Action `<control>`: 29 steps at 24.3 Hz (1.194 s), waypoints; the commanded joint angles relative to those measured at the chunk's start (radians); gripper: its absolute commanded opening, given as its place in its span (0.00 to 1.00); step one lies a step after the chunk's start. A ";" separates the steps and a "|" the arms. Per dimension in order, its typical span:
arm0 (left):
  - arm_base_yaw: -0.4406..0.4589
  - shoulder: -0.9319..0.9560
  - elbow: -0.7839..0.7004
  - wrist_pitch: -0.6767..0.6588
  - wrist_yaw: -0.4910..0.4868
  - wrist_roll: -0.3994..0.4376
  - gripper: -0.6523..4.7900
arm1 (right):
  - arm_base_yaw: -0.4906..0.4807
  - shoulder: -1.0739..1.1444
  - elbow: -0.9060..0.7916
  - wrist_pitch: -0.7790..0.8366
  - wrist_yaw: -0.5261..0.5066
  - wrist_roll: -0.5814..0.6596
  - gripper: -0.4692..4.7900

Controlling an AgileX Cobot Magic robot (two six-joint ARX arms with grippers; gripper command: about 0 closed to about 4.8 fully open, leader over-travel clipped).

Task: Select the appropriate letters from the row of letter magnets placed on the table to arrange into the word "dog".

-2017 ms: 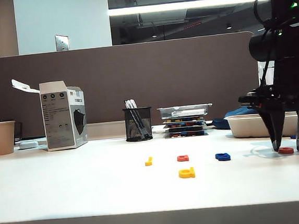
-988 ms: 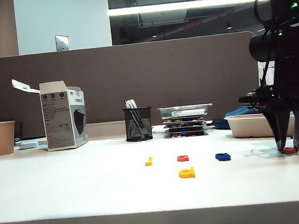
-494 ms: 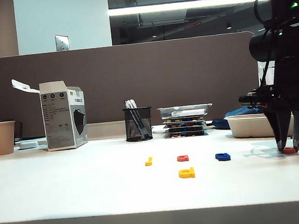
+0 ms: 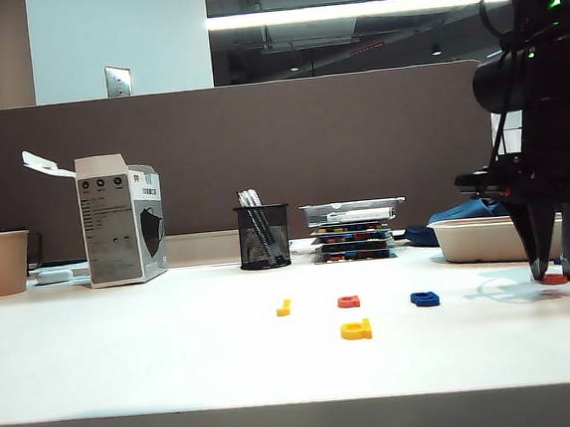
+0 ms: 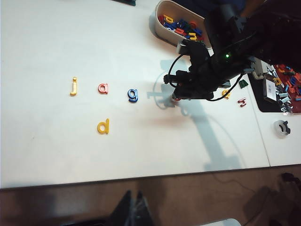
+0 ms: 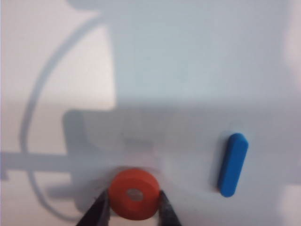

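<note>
My right gripper [image 4: 555, 274] is shut on the red ring "o" [image 4: 554, 278] at the far right of the table [image 4: 178, 363] and holds it just above the surface. In the right wrist view the "o" [image 6: 135, 194] sits between the two fingertips of that gripper [image 6: 135, 208]. The dark blue "g" [image 4: 424, 299] lies in the row with a small red letter [image 4: 349, 301] and a thin yellow stick letter [image 4: 284, 306]. The yellow "d" [image 4: 356, 329] lies in front of the row. My left gripper [image 5: 135, 200] hangs beyond the table's edge, its jaws together on nothing.
A light blue stick letter [image 6: 233, 164] lies on the table just beside the "o". A white tub [image 4: 482, 238] stands behind my right arm. Along the back stand a stack of trays [image 4: 354, 229], a mesh pen cup [image 4: 264, 236], a white box [image 4: 122, 233] and a paper cup [image 4: 3, 262].
My right gripper's fingers, wide astride the red "o" at first, have closed onto it. The gripper has then risen a little with the "o". The other letters have not moved.
</note>
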 commanded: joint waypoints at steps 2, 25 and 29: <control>-0.001 -0.002 0.002 0.000 -0.003 0.005 0.11 | 0.005 -0.005 0.042 -0.038 -0.002 0.013 0.27; -0.001 -0.002 0.002 0.000 -0.003 0.005 0.11 | 0.307 -0.103 0.052 -0.094 0.018 0.213 0.27; -0.001 -0.002 0.002 0.000 -0.003 0.005 0.11 | 0.370 -0.103 0.031 -0.091 0.026 0.254 0.27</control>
